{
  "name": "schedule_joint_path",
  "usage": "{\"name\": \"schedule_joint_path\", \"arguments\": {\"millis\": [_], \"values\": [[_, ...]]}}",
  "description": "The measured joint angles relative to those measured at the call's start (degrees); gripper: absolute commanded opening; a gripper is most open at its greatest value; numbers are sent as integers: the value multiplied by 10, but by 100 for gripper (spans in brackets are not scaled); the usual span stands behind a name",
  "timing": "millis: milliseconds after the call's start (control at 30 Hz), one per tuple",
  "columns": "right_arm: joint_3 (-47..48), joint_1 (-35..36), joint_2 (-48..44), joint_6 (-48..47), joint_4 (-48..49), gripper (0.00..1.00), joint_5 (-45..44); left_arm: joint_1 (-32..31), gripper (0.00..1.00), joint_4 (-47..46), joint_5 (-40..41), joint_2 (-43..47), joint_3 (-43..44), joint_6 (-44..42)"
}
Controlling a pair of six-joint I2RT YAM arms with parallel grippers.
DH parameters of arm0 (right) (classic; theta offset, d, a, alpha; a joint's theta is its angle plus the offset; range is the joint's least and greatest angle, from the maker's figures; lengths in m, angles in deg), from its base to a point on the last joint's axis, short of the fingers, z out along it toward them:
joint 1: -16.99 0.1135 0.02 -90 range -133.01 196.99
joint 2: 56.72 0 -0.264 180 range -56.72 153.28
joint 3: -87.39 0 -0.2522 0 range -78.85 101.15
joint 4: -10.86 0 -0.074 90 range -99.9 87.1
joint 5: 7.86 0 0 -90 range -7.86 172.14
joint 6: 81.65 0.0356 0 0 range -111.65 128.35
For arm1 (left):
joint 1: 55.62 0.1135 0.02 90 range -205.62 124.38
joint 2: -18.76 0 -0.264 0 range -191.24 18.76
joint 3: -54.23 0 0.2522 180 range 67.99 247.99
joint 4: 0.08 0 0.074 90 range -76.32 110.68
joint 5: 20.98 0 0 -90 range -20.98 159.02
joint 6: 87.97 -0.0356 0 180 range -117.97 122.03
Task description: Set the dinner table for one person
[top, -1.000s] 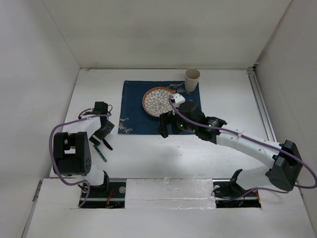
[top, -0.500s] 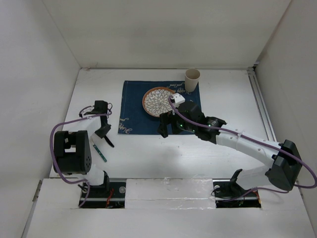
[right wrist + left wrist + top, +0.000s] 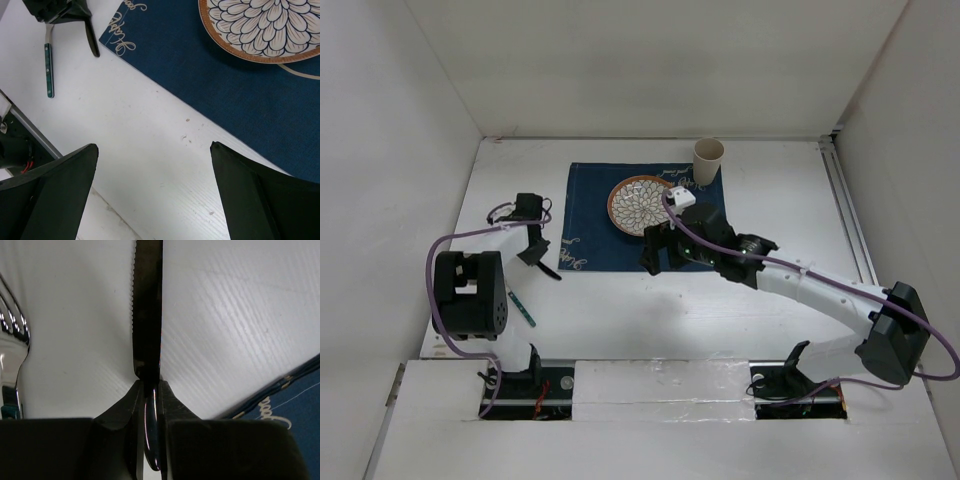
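My left gripper is shut on the handle of a dark knife, whose serrated blade runs straight out past the fingertips over the white dinner table. In the right wrist view the knife hangs just left of the dark blue placemat. A fork with a green handle lies on the table left of it; its tines show in the left wrist view. A floral plate sits on the placemat. My right gripper hovers open over the placemat's near edge, holding nothing.
A beige paper cup stands at the placemat's far right corner. White walls close in the table on the left, back and right. A metal rail runs along the near edge by the arm bases.
My left gripper has shut on the knife and carried it away from the near edge, toward the placemat's left side. The fork stays where it lay. The right arm has not moved.
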Motion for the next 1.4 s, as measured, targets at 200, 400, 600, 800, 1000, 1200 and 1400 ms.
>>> {"name": "schedule_joint_path", "arguments": {"millis": [200,400,600,800,1000,1200,1400], "values": [[-9,-11,2,0,4,100,-5,-6,0,83,-5,38,20,-1],[-9,-24,3,0,5,100,-12,-6,0,103,-10,99,58,-24],[-9,-31,-13,6,-2,100,-38,-12,0,103,-62,148,60,-60],[25,-66,-83,12,-57,100,-76,-163,0,121,-61,129,149,-61],[103,-119,-155,12,-125,100,-121,-316,0,106,-54,11,278,-50],[147,-167,-186,7,-176,100,-144,-425,0,101,-51,-160,420,-44],[148,-194,-188,0,-226,100,-147,-468,0,102,-68,-290,521,-42]]}}
